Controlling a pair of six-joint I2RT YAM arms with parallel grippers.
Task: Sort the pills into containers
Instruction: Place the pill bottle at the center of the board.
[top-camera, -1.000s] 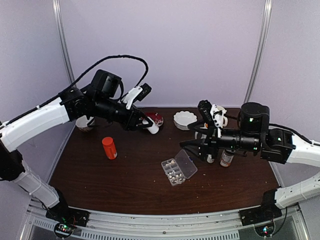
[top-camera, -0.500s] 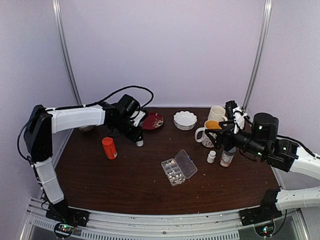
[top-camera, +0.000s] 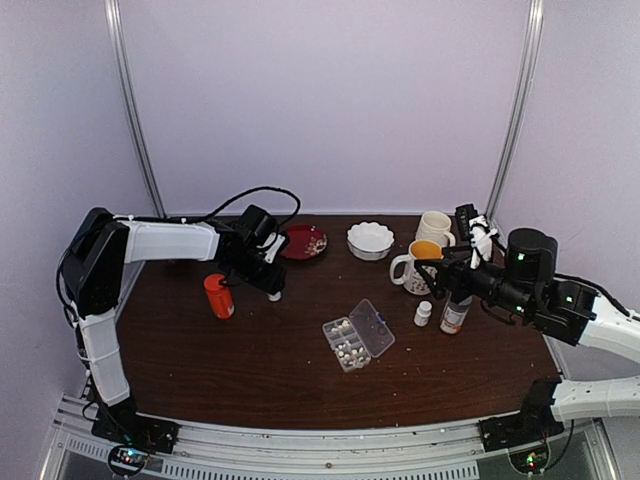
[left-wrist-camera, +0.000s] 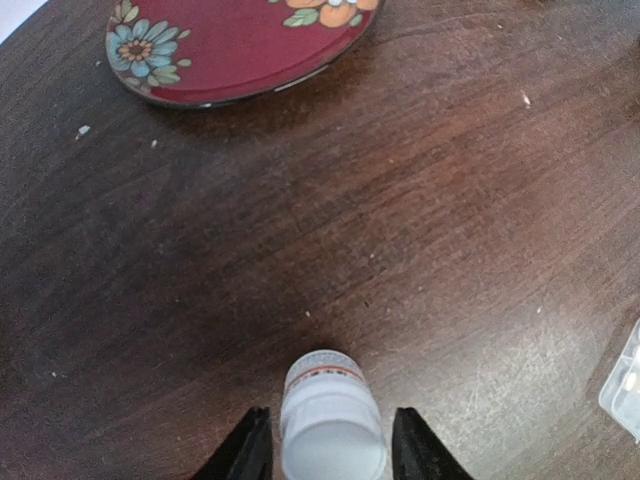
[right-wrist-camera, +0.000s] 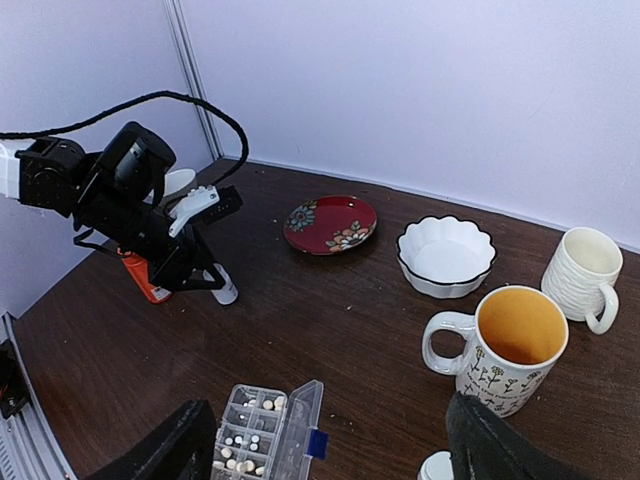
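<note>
The clear organizer box (top-camera: 350, 342) lies open at mid-table, its lid (top-camera: 374, 326) folded out to the right. Several whitish pills (top-camera: 345, 346) sit in its compartments and also show in the right wrist view (right-wrist-camera: 243, 437). My left gripper (top-camera: 268, 284) is low over the table, left of the box. Its jaws are open around a small white bottle (left-wrist-camera: 332, 432) that stands upright on the table, with a gap on each side. My right gripper (top-camera: 447, 262) is open wide and empty, held above the mugs at the right, with the box (right-wrist-camera: 262, 432) to its left.
An orange bottle (top-camera: 218, 296) stands left of the left gripper. A red flowered plate (top-camera: 304, 241) and a white bowl (top-camera: 370, 240) sit at the back. A yellow-lined mug (top-camera: 420, 268), a white mug (top-camera: 435, 226), a small white bottle (top-camera: 423, 314) and an amber pill bottle (top-camera: 454, 317) stand at the right.
The left arm came down from beside the red plate and set the white bottle on the table. The right arm drew back to the right, away from over the box.
</note>
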